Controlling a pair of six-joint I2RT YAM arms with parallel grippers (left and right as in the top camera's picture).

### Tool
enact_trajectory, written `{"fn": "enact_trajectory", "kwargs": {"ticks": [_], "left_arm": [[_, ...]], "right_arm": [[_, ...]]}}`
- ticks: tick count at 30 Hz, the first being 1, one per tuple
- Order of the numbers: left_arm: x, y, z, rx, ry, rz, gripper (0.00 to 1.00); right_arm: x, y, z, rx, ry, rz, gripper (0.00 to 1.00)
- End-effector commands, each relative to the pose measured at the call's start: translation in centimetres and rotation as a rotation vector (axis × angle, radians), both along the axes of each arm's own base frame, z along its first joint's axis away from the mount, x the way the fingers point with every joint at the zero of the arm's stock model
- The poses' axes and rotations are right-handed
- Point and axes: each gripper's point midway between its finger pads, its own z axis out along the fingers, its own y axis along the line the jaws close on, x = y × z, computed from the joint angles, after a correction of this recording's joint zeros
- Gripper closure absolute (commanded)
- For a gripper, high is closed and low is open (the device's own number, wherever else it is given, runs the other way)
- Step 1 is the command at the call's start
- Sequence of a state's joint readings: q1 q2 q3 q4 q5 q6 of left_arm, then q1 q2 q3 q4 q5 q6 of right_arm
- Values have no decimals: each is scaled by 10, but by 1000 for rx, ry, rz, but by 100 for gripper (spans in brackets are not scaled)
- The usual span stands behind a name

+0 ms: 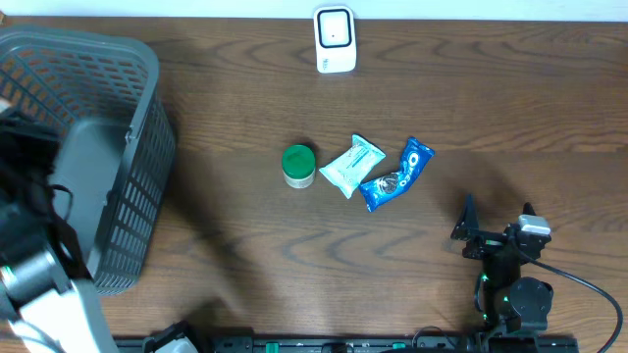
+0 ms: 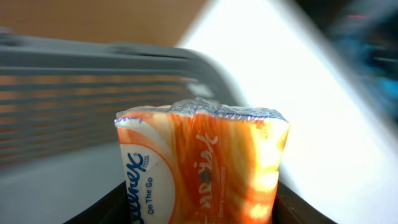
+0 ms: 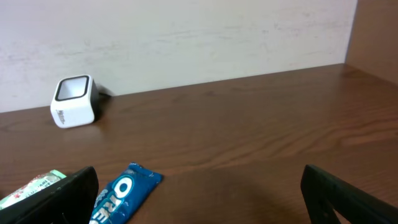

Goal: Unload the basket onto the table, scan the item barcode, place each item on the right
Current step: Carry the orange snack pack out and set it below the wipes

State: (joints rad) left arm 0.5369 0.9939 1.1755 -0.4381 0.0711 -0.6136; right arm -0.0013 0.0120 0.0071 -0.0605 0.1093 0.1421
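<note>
In the left wrist view, an orange and white Kleenex tissue pack (image 2: 202, 165) stands upright between my left gripper's (image 2: 199, 214) dark fingers (image 2: 102, 208), which are shut on its two sides. No barcode shows on the face I see. Behind it is the grey basket's slatted wall (image 2: 93, 87). From overhead the left arm (image 1: 25, 186) hangs over the basket (image 1: 137, 157) at the far left, hiding the pack. The white scanner (image 1: 335, 39) stands at the table's back edge, also visible as the scanner (image 3: 73, 101). My right gripper (image 1: 488, 238) rests open and holds nothing near the front right.
Mid-table lie a green-lidded jar (image 1: 298, 165), a mint-green wipes pack (image 1: 351, 165) and a blue Oreo pack (image 1: 396, 175). The Oreo pack (image 3: 121, 193) lies just ahead of my right gripper's (image 3: 199, 199) left finger. A white wall runs behind the table.
</note>
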Motion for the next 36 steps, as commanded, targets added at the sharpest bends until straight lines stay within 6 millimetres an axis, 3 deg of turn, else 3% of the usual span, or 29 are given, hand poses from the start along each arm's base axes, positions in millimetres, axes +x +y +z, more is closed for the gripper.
{"fn": "enact_trajectory", "kwargs": {"ticks": [1,6,9,10,17,18,19,24,27,29,33,36], "left_arm": [[7,-74,40,-17,-141,-265,44],[17,-148,44,-31,-152,-504,44],[32,-210,26,-58,-92,-700,43],[36,-220,21,-58,-73,-728,44],[62,-328,-58,-75,170,-980,44],[66,-352,-82,-75,234,-1027,43],[68,-364,-95,-70,267,-1045,44],[74,-406,-156,16,398,-1041,45],[61,-450,-186,77,439,-1104,45],[53,-465,-199,99,464,-1133,45],[34,-481,-228,134,550,-1183,45],[11,-479,-249,163,666,-1197,45]], "right_arm": [[0,0,0,10,-2,-4,1],[0,0,0,10,-2,-4,1],[0,0,0,10,-2,-4,1],[0,0,0,10,-2,-4,1],[0,0,0,10,-2,-4,1],[0,0,0,10,-2,-4,1],[0,0,0,10,-2,-4,1],[0,0,0,10,-2,-4,1],[0,0,0,10,-2,-4,1],[0,0,0,10,-2,-4,1],[0,0,0,10,-2,-4,1],[0,0,0,10,-2,-4,1]]}}
